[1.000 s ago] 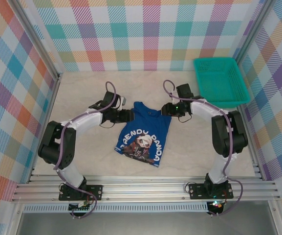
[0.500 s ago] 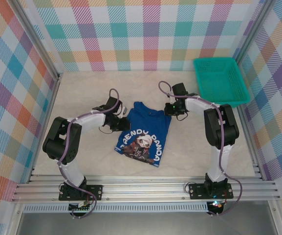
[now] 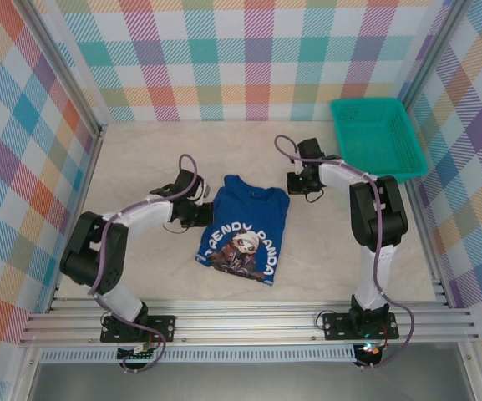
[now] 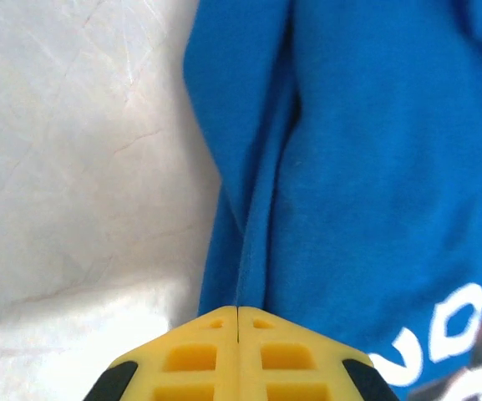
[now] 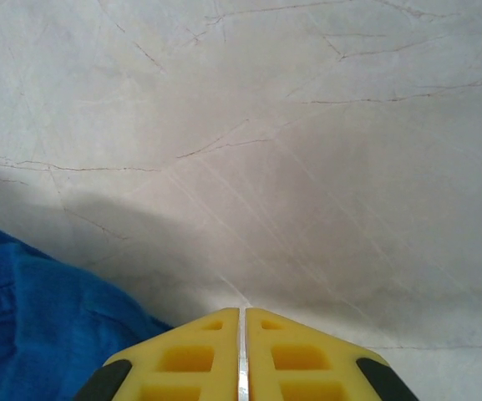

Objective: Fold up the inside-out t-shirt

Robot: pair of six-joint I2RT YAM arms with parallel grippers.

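Looking like the mid-stage of the fold. The t-shirt (image 3: 245, 225) is lying flat at the centre of the worktop (image 3: 140, 159), between the two arms, collar end pointing away from the bases. No sleeves are sticking out in the top view and the outline is reading as a narrow, roughly rectangular panel, so I'm judging the side folds done. The hem-to-collar fold is looking not yet done, since the panel is lying at full length. The printed graphic (image 3: 242, 246) is facing up and readable, so the turning-out step seems done too.

Left tool (image 4: 238, 313) is sitting clenched at the shirt's left edge, yellow fingers pressed together. A lengthwise crease is running straight up to the tips. I'm not seeing cloth between the fingers and can't tell if any is pinched.

Right tool (image 5: 241, 313) is also clenched, with just a hairline slit between the fingers and nothing in it. It is hovering over bare worktop just beside the shirt's far right corner, blue cloth showing at the lower left of its wrist view.

Materials: the shirt is showing as soft matte royal-blue knit, draping in shallow rolls with a doubled layer along the left edge. White lettering is arcing above the darker print. The worktop is looking like pale stone-pattern sheet with thin crack-like veins, smooth and slightly glossy. The teal basket (image 3: 378, 138) is sitting at the far right, rigid mesh, well apart from the shirt.
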